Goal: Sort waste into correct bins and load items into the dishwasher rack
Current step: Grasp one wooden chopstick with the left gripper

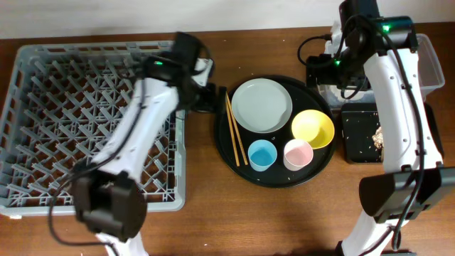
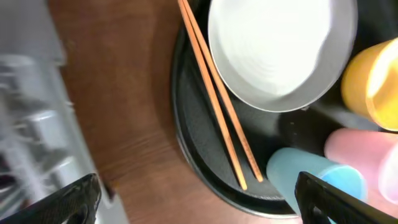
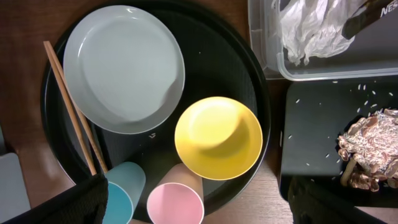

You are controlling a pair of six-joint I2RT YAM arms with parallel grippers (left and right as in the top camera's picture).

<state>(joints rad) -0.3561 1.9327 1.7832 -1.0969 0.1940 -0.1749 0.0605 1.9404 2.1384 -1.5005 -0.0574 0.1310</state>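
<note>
Brown wooden table underneath, little else of the room on show.

Waste first: looks sorted. Crumpled white tissue inside the clear tub. Brown-gold wrapper on the shallow black tray, pale crumbs scattered about it. No tissue, wrapper or scraps to be seen on the round black tray.

Dishes next: none loaded yet. Together on the round tray: grey-green plate, yellow bowl, blue cup, pink cup, with wooden chopsticks just left of the plate.

Further out, at the table's left, the dishwasher rack: no dish visible among its pegs, though partly hidden by the left arm.

Left gripper: hangs over the strip of table between rack and round tray, fingers spread wide, grasping nothing. Right gripper: up near the tub, likewise spread and empty.

By this reckoning, sorting finished, loading wholly ahead, with five items to carry across.
</note>
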